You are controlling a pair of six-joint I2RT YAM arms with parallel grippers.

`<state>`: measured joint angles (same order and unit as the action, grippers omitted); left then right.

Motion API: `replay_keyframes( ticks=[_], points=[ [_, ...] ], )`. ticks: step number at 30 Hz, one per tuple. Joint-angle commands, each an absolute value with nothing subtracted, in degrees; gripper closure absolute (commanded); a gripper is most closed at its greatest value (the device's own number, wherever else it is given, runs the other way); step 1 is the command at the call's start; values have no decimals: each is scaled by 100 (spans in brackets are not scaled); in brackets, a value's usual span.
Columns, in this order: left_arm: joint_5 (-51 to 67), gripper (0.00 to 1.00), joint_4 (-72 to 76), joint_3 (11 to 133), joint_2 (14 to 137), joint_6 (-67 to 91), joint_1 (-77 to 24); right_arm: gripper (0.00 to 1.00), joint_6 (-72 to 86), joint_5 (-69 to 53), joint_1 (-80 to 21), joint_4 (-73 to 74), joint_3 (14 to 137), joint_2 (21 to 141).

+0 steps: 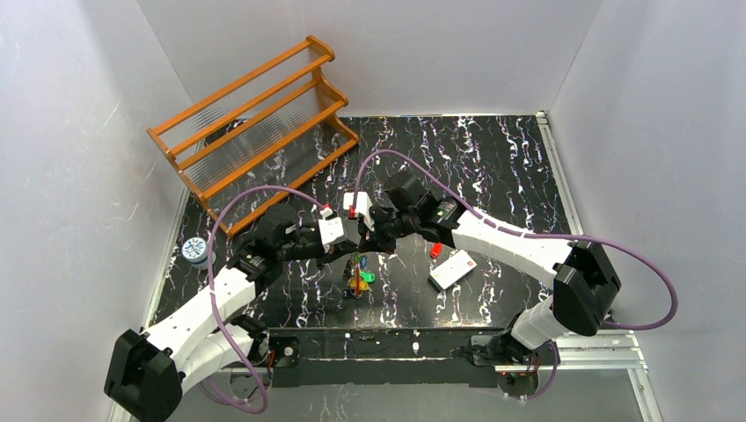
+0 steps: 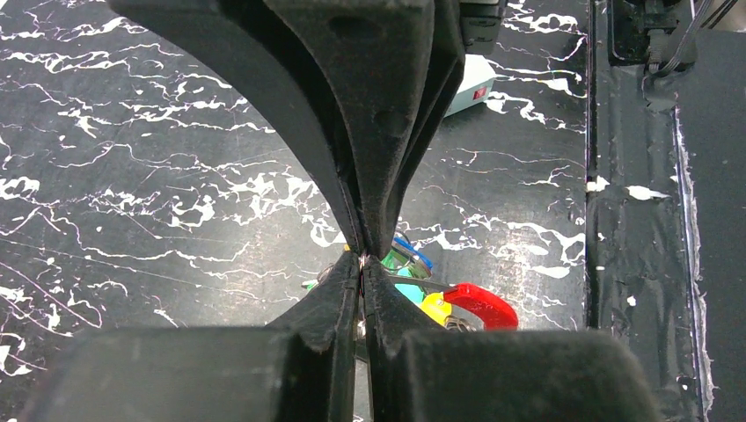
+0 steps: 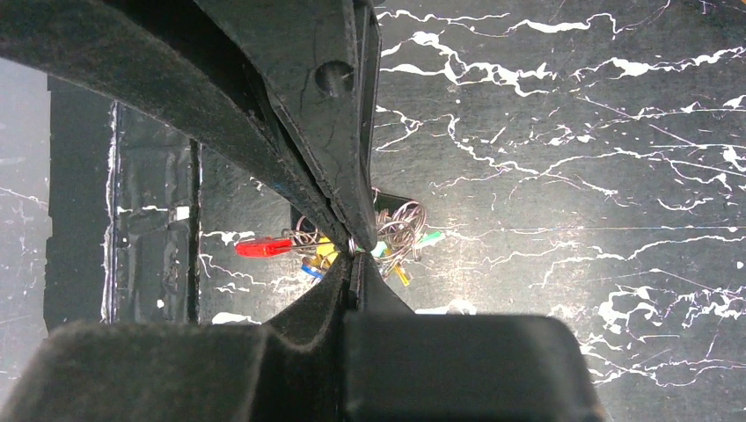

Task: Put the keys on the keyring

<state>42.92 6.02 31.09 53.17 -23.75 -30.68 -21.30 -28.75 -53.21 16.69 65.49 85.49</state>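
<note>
- Right wrist: right jaws pressed together, pinching the keyring [image 3: 400,230] wire; the keys [image 3: 262,248] dangle beneath, over the table [image 3: 572,132].
- Left jaws clamped too, wire glinting at their tips, seemingly the same ring.
- Judging it light, springy, slippery wire: best hold on the bare loop, not the dangling keys.
</note>
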Motion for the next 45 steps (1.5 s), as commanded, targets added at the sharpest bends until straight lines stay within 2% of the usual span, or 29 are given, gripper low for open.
replay_keyframes(
  ticks=[1,3,8,10,11,15,21,26,45],
  points=[
    [4347,100,453,3075,5394,-2451,-3103,99,-2083,-3028,-5339,1353,6720,8441],
    [4262,100,362,3115,5405,-2470,-3110,98,-2091,-2938,-5336,1198,6600,8356],
    [3922,100,321,3123,5289,-2394,-3111,65,-2015,-2528,-5335,471,6056,7994],
    [3793,100,420,3084,5201,-2277,-3111,61,-1974,-2400,-5335,99,5762,7798],
    [3759,100,511,3041,5138,-2197,-3111,55,-1961,-2350,-5336,-110,5641,7696],
    [3704,100,1346,2674,4773,-1690,-3111,48,-1889,-2270,-5335,-760,5174,7355],
    [3616,100,3424,1854,4233,-707,-3111,45,-1473,-2517,-5295,-1618,4684,7021],
    [3516,100,4513,1409,3983,-226,-3111,46,-1066,-3161,-5193,-2303,4351,6882],
    [3916,100,5229,1261,3922,-39,-3111,58,-659,-3588,-4971,-3033,4298,6933]
  ],
)
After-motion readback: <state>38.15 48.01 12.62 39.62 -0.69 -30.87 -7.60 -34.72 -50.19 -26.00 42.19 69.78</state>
